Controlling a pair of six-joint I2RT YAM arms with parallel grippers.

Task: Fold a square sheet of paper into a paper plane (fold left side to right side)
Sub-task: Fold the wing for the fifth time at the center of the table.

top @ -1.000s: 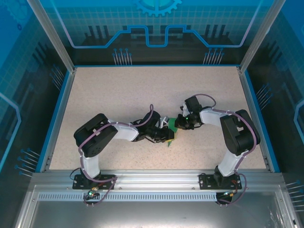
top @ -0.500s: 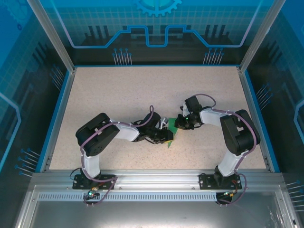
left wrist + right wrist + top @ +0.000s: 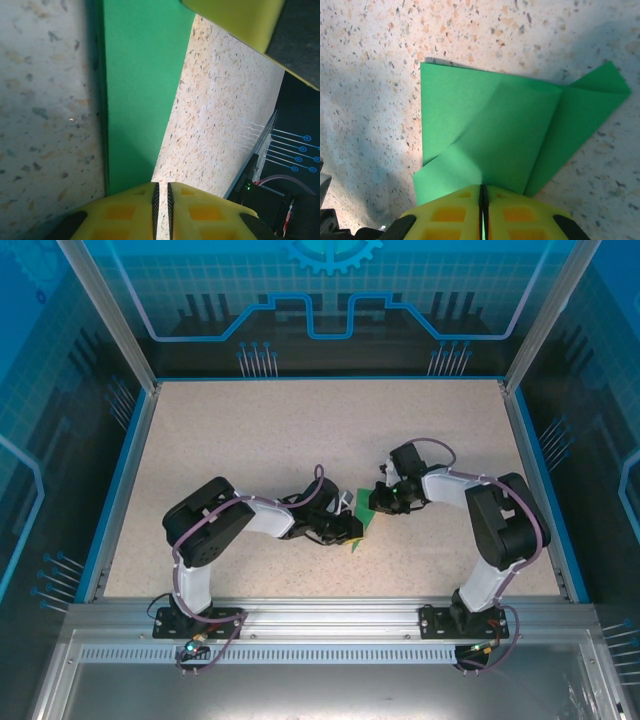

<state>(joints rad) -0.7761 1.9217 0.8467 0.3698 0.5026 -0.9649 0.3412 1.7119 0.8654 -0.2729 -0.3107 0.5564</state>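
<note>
Here, both arms reach inward and meet near the middle of the speckled beige tabletop (image 3: 250, 440), slightly toward its near edge. Between them lies the thin, bright green sheet of paper (image 3: 490, 125), plain and unmarked, creased into a smaller pointed shape rather than a flat square.

In the right wrist view it rests flat on the speckled surface. It has one straight edge on the left, overlapping layers with diagonal creases across the middle, and a narrow point sticking out at the upper right. The right gripper (image 3: 483, 200), with yellow fingers, has its jaws pressed together with only a hairline between them. The near part of the paper runs on beneath the fingertips, which rest on top of the sheet there.

In the left wrist view the paper shows as a long green strip narrowing toward the left gripper (image 3: 161, 200). Its yellow jaws stand nearly closed, with a thin dark slit between the ribbed pads. The strip's end disappears under the tips, mostly beneath the finger left of the slit. Whether it is actually clamped I cannot tell. Another yellow finger (image 3: 235, 20) crosses the top right corner of that view, above the strip's far end.

From above, the two grippers sit close together, with green paper showing between them.
</note>
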